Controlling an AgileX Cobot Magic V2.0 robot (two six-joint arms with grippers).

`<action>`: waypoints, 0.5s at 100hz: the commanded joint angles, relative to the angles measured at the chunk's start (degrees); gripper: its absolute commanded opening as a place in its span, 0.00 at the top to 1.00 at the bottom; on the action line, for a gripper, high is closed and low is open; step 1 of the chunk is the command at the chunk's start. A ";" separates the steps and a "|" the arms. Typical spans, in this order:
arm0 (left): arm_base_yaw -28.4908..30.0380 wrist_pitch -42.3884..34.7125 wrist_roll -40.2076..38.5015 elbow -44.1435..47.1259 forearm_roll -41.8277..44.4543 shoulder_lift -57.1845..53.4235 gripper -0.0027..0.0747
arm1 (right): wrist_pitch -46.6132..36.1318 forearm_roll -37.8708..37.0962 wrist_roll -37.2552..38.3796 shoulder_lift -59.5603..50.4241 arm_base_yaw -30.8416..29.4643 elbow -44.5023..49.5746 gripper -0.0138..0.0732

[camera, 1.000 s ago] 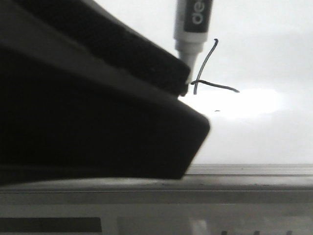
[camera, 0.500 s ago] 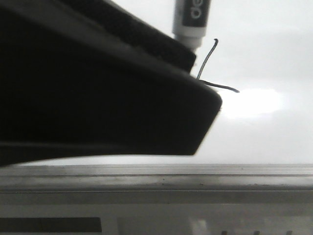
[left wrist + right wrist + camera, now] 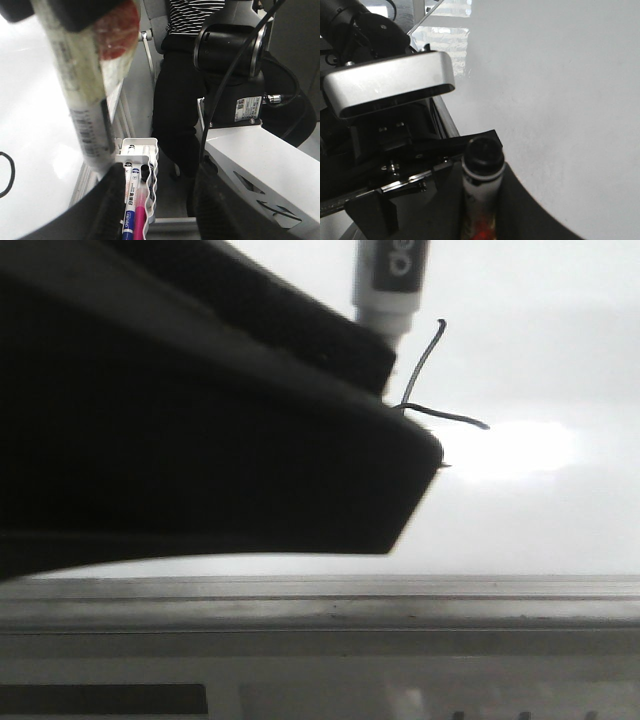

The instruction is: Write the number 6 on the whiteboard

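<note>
One marker point(image 3: 392, 285) upright, tip touching whiteboard point(image 3: 560, 350) at number 6 point(image 3: 430, 390), stem + part of loop drawn; rest hidden by arm. Right gripper point(image 3: 481, 220) pinching marker; left jaws: can't tell.

I see the whiteboard point(image 3: 560, 330), glossy white with a bright glare patch, a grey edge strip point(image 3: 500, 600) along its near side, and, I think, an unfinished number 6 point(image 3: 425, 370) drawn on it.

You see a black arm joint point(image 3: 230, 42) with looping black cables, white angular housing point(image 3: 265, 170), silver camera bar point(image 3: 390, 82), black finger mounts
</note>
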 commanded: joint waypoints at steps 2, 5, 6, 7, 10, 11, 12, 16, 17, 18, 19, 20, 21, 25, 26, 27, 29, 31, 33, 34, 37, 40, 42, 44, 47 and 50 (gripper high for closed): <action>-0.20 1.65 0.38 -1.92 -3.81 -0.69 0.57 | -3.10 -2.52 -0.26 -0.35 0.10 -2.02 0.91; -0.20 1.63 0.38 -1.92 -3.81 -0.69 0.57 | -3.01 -3.51 -0.26 -0.35 -0.03 -2.02 0.91; -0.20 1.63 0.38 -1.92 -3.81 -0.69 0.57 | -3.01 -3.67 -0.26 -0.35 -0.03 -2.02 0.91; -0.20 1.63 0.49 -1.92 -3.81 -0.69 0.57 | -3.01 -3.82 -0.26 -0.35 -0.19 -2.02 0.91; -0.20 1.63 0.49 -1.92 -3.81 -0.69 0.57 | -2.90 -4.11 -0.26 -0.35 -0.53 -2.02 0.91; -0.20 1.63 0.49 -1.92 -3.81 -0.69 0.57 | -2.86 -4.23 -0.26 -0.35 -0.74 -2.02 0.91; -0.20 1.63 0.49 -1.92 -3.81 -0.69 0.57 | -2.86 -4.21 -0.26 -0.35 -0.87 -2.02 0.91; -0.20 1.63 0.49 -1.92 -3.81 -0.69 0.57 | -2.56 -4.21 -0.26 -0.35 -1.87 -2.02 0.91; -0.20 1.63 0.49 -1.92 -3.81 -0.69 0.57 | -2.45 -4.21 -0.26 -0.35 -2.06 -2.02 0.91; -0.20 1.63 0.49 -1.92 -3.81 -0.69 0.57 | -2.29 -4.21 -0.26 -0.35 -2.50 -2.02 0.91; -0.20 1.63 0.49 -1.92 -3.81 -0.69 0.57 | -2.15 -4.21 -0.26 -0.35 -2.71 -2.02 0.91; -0.20 1.63 0.49 -1.92 -3.81 -0.69 0.57 | -2.02 -4.21 -0.26 -0.35 -2.93 -2.02 0.91; -0.20 1.50 0.59 -1.92 -3.81 -0.69 0.57 | -1.63 -4.21 -0.26 -0.35 -3.59 -2.02 0.91; -0.20 1.33 0.83 -1.92 -3.81 -0.69 0.57 | -0.95 -3.96 -0.26 -0.35 -4.58 -2.02 0.91; -0.20 1.35 1.19 -1.92 -3.81 -0.69 0.57 | -0.81 -3.84 -0.26 -0.46 -4.75 -2.02 0.91; -0.20 1.35 1.34 -1.92 -3.81 -0.69 0.57 | -0.67 -3.62 -0.26 -0.47 -4.90 -2.02 0.91; -0.20 1.08 1.66 -1.92 -3.81 -0.69 0.57 | -0.29 -3.37 -0.26 -0.60 -5.31 -2.02 0.91; -0.20 0.80 2.02 -1.92 -3.81 -0.69 0.57 | -0.05 -3.11 -0.26 -0.58 -5.58 -2.02 0.91; -0.20 0.61 2.30 -1.92 -3.93 -0.69 0.57 | 0.22 -2.60 -0.26 -0.70 -5.72 -2.02 0.91; -0.20 0.34 2.44 -1.92 -3.94 -0.69 0.57 | 0.37 -2.27 -0.26 -0.70 -5.72 -2.02 0.91; -0.20 -0.21 2.88 -1.92 -4.37 -0.69 0.57 | 0.63 -1.64 -0.26 -0.83 -5.72 -2.02 0.91; -0.20 -0.82 2.86 -1.92 -4.77 -0.69 0.57 | 0.92 -0.87 -0.26 -1.00 -5.61 -2.02 0.91; -0.20 -1.31 2.86 -1.92 -5.30 -0.69 0.57 | 1.19 -0.30 -0.26 -0.97 -5.61 -2.02 0.91; -0.20 -1.64 2.86 -1.92 -5.74 -0.69 0.57 | 1.33 0.27 -0.26 -0.97 -5.50 -2.02 0.91; -0.20 -2.22 2.86 -1.92 -6.35 -0.69 0.57 | 1.66 1.03 -0.26 -1.07 -5.35 -2.02 0.91; -0.20 -2.51 2.86 -1.92 -6.88 -0.69 0.57 | 1.66 1.30 -0.26 -1.07 -5.20 -2.02 0.91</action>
